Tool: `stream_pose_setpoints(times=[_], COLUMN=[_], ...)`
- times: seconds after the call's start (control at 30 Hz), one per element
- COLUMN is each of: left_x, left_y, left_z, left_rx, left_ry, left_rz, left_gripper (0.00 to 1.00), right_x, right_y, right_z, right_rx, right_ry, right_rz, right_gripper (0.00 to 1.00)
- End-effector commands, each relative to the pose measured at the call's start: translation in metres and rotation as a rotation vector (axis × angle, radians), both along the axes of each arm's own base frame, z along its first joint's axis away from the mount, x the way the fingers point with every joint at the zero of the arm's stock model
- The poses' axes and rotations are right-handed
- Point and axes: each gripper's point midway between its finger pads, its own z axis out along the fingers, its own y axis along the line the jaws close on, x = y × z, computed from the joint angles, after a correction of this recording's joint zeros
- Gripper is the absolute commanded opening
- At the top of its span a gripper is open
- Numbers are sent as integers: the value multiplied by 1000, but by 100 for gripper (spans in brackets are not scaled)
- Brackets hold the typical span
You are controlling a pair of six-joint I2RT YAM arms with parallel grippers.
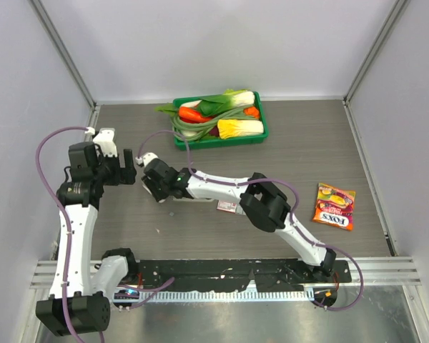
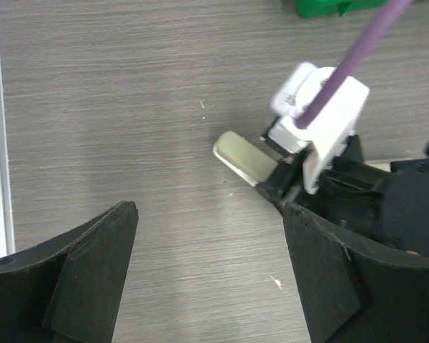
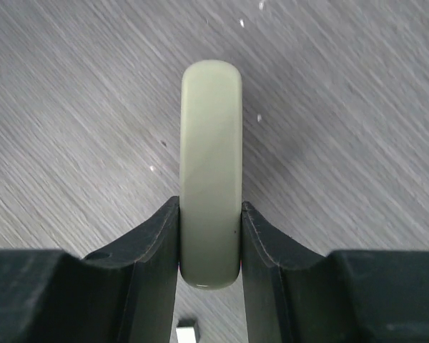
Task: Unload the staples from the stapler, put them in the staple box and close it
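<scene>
My right gripper (image 3: 211, 239) is shut on a pale beige-grey stapler (image 3: 211, 157), which lies flat on the table and points away from the fingers. In the left wrist view the same stapler (image 2: 244, 157) sticks out of the right gripper (image 2: 282, 182), with a thin light edge underneath it. No silver-grey and black stapler shows in any view. My left gripper (image 2: 211, 243) is open and empty, just left of the right gripper (image 1: 156, 187) in the top view. A few tiny pale specks (image 2: 274, 281) lie on the table. I cannot tell whether they are staples.
A small red-and-white flat box (image 1: 227, 206) lies under the right forearm. A green tray (image 1: 222, 142) of vegetables stands at the back. A red and yellow snack packet (image 1: 334, 206) lies at the right. Grey walls enclose the table.
</scene>
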Motion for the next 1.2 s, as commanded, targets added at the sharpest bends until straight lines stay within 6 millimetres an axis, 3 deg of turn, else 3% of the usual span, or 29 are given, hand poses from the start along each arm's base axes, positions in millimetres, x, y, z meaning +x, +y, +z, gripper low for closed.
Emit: stream_pose_setpoints(times=[0.0, 0.1, 0.13, 0.17, 0.23, 0.5, 0.53, 0.63, 0.67, 0.77, 0.83, 0.93, 0.97, 1.03, 1.07, 1.17], left_x=[9, 10, 10, 10, 10, 11, 11, 13, 13, 18, 21, 21, 20, 17, 14, 15], left_y=[-2, -2, -2, 0, 1, 1, 0, -6, -7, -14, -18, -31, -42, -54, -65, -70], left_z=[30, 33, 31, 28, 21, -1, -3, -6, -8, -10, -9, -15, -19, -28, -30, -36], left_rx=[-92, -109, -109, -104, -98, -92, -92, -113, -120, -142, -144, -122, -78, -24, 6, 5], left_ry=[-108, -107, -101, -92, -74, -41, -35, -20, -14, -5, 0, 18, 24, 25, 20, 26], left_rz=[78, 97, 101, 107, 108, 100, 97, 68, 62, 32, 13, -41, -69, -103, -143, -162], left_gripper=[87, 87, 89, 89, 89, 90, 91, 95, 96, 100, 100, 96, 95, 95, 95, 95], right_x=[16, 11, 9, 6, 4, 0, 0, -2, -2, 0, 5, 6, -4, -6, -12, -17], right_y=[29, 38, 39, 39, 37, 16, 15, 4, -3, -25, -41, -77, -90, -113, -129, -157], right_z=[46, 39, 38, 39, 39, 47, 64, 86, 108, 143, 153, 144, 121, 111, 88, 64], right_rx=[93, 122, 133, 143, 162, 165, 190, 225, 269, 323, 334, 257, 207, 152, 88, -13], right_ry=[-19, 34, 51, 64, 79, 85, 74, 48, 29, 4, 0, -51, -10, -30, -9, -23], right_rz=[-2, -5, -8, -9, -31, -85, -85, -79, -74, -41, -12, 51, 95, 156, 164, 177], right_gripper=[1, 15, 22, 35, 47, 69, 70, 71, 71, 72, 72, 73, 74, 75, 75, 76])
